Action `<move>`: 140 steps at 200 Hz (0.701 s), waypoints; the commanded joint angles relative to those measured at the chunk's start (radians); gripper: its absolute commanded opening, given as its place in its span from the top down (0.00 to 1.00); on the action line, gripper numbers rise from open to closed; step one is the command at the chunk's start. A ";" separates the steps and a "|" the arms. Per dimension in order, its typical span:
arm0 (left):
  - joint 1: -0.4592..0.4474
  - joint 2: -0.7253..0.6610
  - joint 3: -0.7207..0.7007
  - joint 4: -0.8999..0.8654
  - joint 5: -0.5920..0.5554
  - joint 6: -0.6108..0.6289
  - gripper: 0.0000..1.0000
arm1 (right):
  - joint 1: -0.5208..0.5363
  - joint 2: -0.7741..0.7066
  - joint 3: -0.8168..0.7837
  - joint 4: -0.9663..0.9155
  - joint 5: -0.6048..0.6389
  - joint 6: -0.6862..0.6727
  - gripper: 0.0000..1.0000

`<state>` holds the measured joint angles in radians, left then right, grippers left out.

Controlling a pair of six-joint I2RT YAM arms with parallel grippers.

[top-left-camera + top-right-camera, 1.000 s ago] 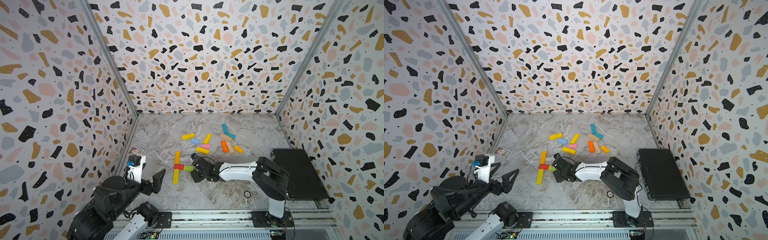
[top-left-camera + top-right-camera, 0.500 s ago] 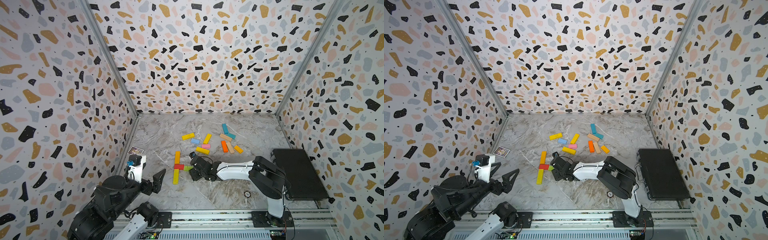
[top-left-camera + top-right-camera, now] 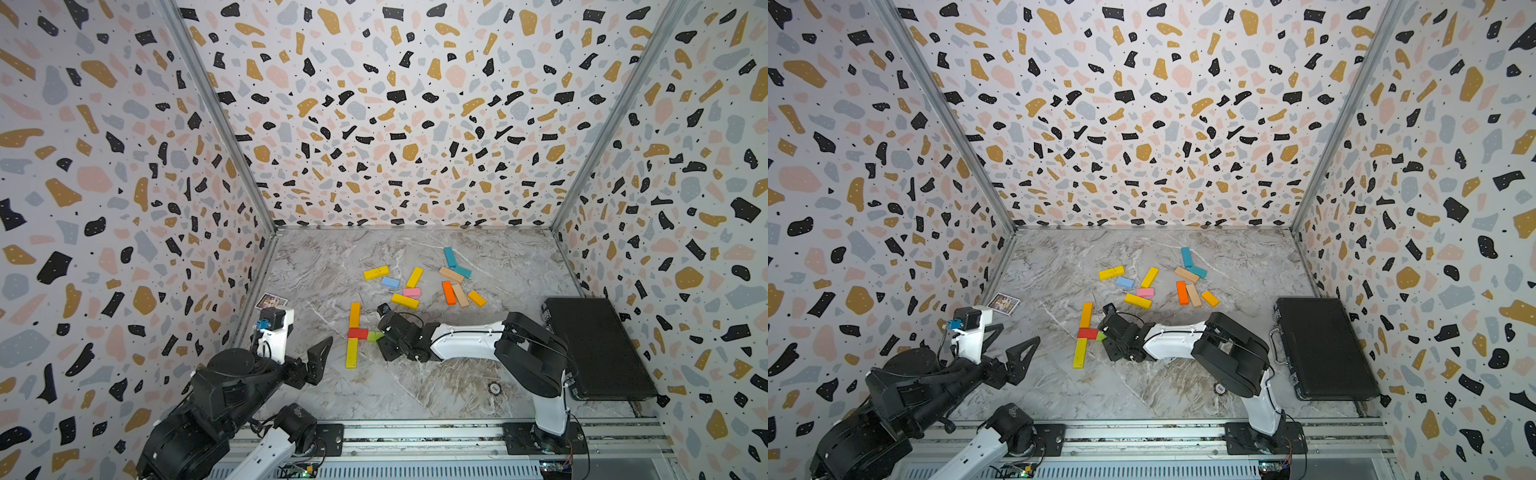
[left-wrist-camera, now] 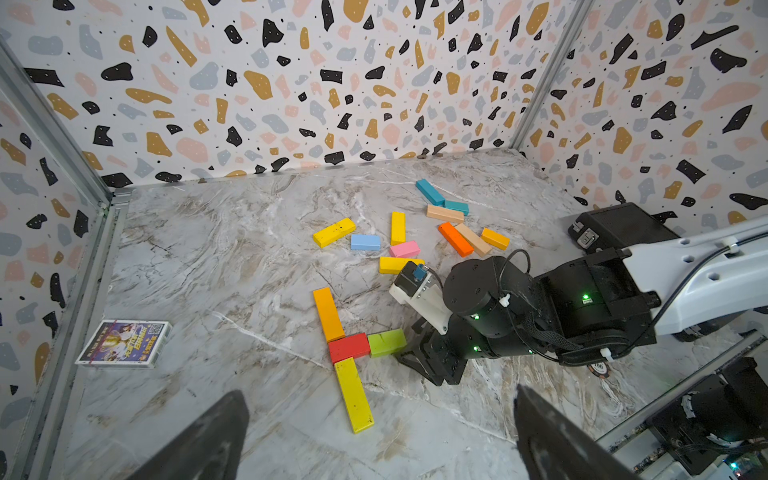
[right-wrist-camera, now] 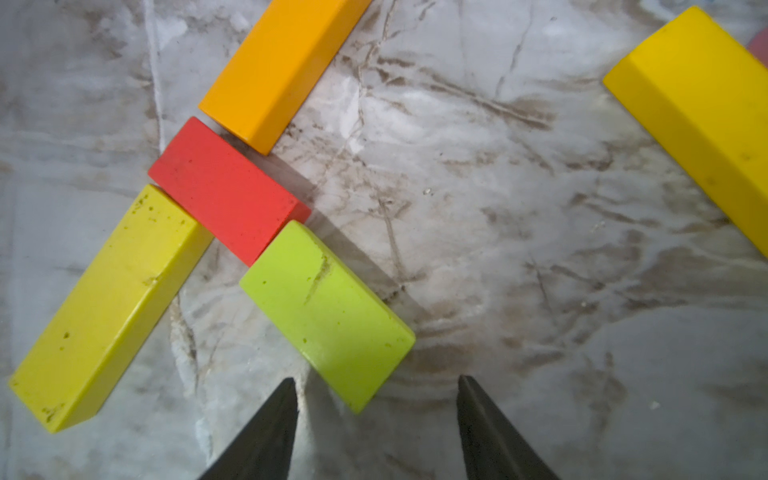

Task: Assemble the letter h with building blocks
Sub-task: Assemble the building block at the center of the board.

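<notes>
On the marble floor a short red block lies crosswise between the ends of a long orange block and a long yellow block [image 3: 351, 352]. A short green block [image 3: 374, 336] lies against the red one's right end. My right gripper [image 5: 376, 378] sits low just right of the green block [image 5: 328, 309], open, with only that block's near corner between its fingertips. My left gripper [image 4: 378, 399] hovers open and holds nothing at the front left. Several loose blocks [image 3: 405, 301] lie scattered behind.
A printed card [image 3: 271, 301] lies by the left wall. A shut black case [image 3: 598, 345] takes up the right side. A small round disc [image 3: 494, 388] lies near the right arm's base. Patterned walls close in three sides.
My right gripper has edged left up to the green block and its jaws have narrowed a little. The left arm has not moved.
</notes>
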<state>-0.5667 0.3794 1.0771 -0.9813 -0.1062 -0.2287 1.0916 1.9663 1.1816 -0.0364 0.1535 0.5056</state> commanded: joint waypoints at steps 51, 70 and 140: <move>0.004 0.016 -0.011 0.057 0.007 -0.003 0.01 | -0.004 0.032 0.022 -0.061 0.014 -0.016 0.37; 0.004 0.018 -0.010 0.058 0.007 -0.003 0.01 | -0.008 0.035 0.024 -0.061 0.010 -0.018 0.37; 0.004 0.026 -0.016 0.065 0.013 -0.004 0.01 | -0.018 0.041 0.027 -0.060 0.009 -0.029 0.38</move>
<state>-0.5667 0.3927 1.0725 -0.9630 -0.1055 -0.2287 1.0817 1.9797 1.1965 -0.0364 0.1684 0.4858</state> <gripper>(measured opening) 0.987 0.626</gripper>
